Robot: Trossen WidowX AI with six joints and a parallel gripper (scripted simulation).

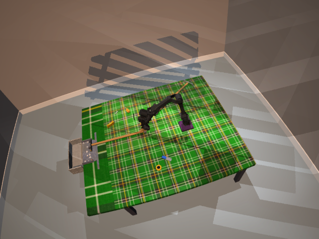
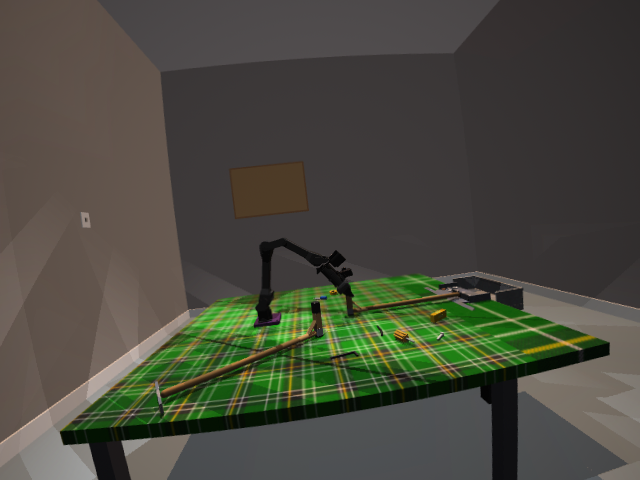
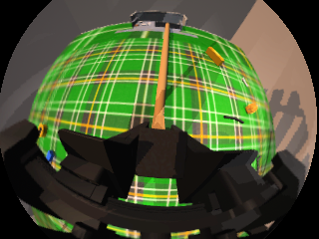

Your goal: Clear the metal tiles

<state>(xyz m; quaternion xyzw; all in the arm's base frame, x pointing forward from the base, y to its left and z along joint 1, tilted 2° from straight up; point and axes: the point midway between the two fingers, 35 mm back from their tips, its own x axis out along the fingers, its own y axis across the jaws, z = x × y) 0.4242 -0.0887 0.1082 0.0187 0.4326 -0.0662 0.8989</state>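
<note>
My gripper (image 1: 144,128) (image 2: 348,296) (image 3: 159,126) is shut on the upright grip of the long scraper, low above the table. The scraper's wooden handle (image 1: 115,137) (image 2: 408,302) (image 3: 162,75) runs from it to the steel bench plate (image 1: 93,156). The dark scraper head (image 1: 89,147) is over the plate, toward its upper side in the top view. Several small pale metal tiles (image 1: 87,155) lie on the plate, mostly beside and below the head in that view. The catch box (image 1: 70,155) (image 2: 509,298) adjoins the plate's far end; its contents are too small to tell.
A second long-handled tool (image 1: 182,88) (image 2: 237,361) lies behind the arm. An orange block (image 1: 110,124) (image 2: 438,315) (image 3: 214,56), a yellow-orange piece (image 1: 127,110) (image 2: 401,335) (image 3: 251,108) and small dark tools lie on one side. A blue-grey piece (image 1: 166,158) and a yellow ring (image 1: 156,167) lie on the other.
</note>
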